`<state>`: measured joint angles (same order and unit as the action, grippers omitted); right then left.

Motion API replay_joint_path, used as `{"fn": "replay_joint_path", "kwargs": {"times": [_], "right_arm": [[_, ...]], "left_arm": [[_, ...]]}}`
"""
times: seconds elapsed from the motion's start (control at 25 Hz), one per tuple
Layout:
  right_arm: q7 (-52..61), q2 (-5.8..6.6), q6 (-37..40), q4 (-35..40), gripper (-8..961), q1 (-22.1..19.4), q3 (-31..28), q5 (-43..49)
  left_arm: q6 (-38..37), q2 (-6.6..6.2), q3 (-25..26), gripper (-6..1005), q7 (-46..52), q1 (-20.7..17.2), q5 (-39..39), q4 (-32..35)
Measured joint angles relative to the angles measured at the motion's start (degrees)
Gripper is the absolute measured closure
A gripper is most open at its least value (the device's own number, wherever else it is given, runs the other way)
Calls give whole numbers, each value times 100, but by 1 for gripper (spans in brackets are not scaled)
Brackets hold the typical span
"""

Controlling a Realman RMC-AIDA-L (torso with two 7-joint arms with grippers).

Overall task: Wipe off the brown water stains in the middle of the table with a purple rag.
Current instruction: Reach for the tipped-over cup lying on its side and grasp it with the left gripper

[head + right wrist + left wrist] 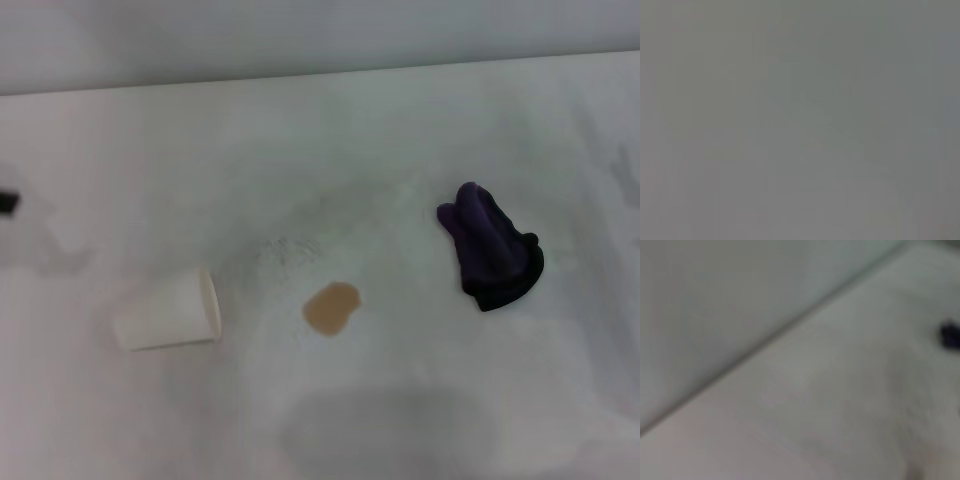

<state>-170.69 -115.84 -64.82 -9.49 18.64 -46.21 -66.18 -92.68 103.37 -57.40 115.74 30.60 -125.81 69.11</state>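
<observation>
The brown water stain [330, 308] is a small tan blotch in the middle of the white table [400, 130]. The purple rag [489, 249] lies bunched on the table to the right of the stain, apart from it, with its black edge toward the front. A small black part [6, 201] shows at the far left edge of the head view, likely the tip of my left gripper, far from the rag and the stain. My right gripper is out of view. The right wrist view shows only plain grey.
A white paper cup [167, 311] lies on its side left of the stain, mouth toward it. A faint grey speckled smudge [287, 250] sits behind the stain. The left wrist view shows the table's far edge [790, 325] and a blurred dark blob [950, 335].
</observation>
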Motion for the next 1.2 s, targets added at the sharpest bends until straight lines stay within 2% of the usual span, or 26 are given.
{"fn": "replay_joint_path", "kwargs": {"times": [0.08, 0.12, 0.16, 0.32, 0.44, 0.48, 0.52, 0.56, 0.6, 0.64, 0.68, 0.76, 0.84, 0.88, 0.96, 1.0, 1.2], "right_arm": [[0, 0, 11, -2, 81, 0, 0, 1], [0, 0, 16, -2, 81, 0, 0, 0], [0, 0, 16, -2, 81, 0, 0, 1], [1, 0, 19, -6, 82, -1, -1, 1], [1, 0, 29, -9, 82, -1, -2, 0], [1, 0, 31, -9, 82, -1, -2, 0], [1, 0, 33, -9, 82, -2, -2, 0], [1, 0, 33, -11, 82, -1, -2, 0], [1, 0, 36, -19, 82, -2, -2, 0], [1, 0, 36, -19, 82, -2, -2, 0], [1, 0, 37, -33, 82, -2, -2, 1], [1, 0, 39, -58, 82, -9, -2, 0], [0, 0, 40, -72, 82, -18, -2, 0], [1, 0, 40, -72, 82, -19, -2, 0], [1, 0, 40, -72, 82, -19, 0, 0], [1, 0, 40, -76, 82, -19, 6, 0], [1, 0, 40, -89, 83, -11, 79, 0]], "left_arm": [[-311, 58, -197, 112, -64, 224, -353, 100], [-439, 74, -466, 112, -177, 380, -459, 132], [-439, 74, -466, 112, -177, 380, -459, 132], [-502, 99, -1203, 111, -437, 624, -563, 147], [-516, 234, -1625, 111, -598, 790, -639, 150], [-516, 234, -1625, 111, -598, 790, -639, 150], [-519, 325, -1771, 110, -678, 845, -679, 147], [-519, 325, -1771, 110, -678, 845, -679, 147], [-507, 574, -1895, 110, -913, 905, -880, 113], [-491, 647, -1896, 110, -994, 917, -948, 91], [-475, 792, -1897, 110, -1119, 928, -1056, 39], [-394, 980, -1894, 110, -1254, 954, -1246, -98], [-290, 1112, -1903, 110, -1355, 969, -1417, -223], [-236, 1165, -1906, 110, -1412, 971, -1481, -281], [-236, 1165, -1906, 111, -1412, 971, -1481, -281], [-79, 1249, -1905, 111, -1546, 959, -1570, -410], [246, 1302, -1864, 111, -1758, 929, -1592, -707]]}}
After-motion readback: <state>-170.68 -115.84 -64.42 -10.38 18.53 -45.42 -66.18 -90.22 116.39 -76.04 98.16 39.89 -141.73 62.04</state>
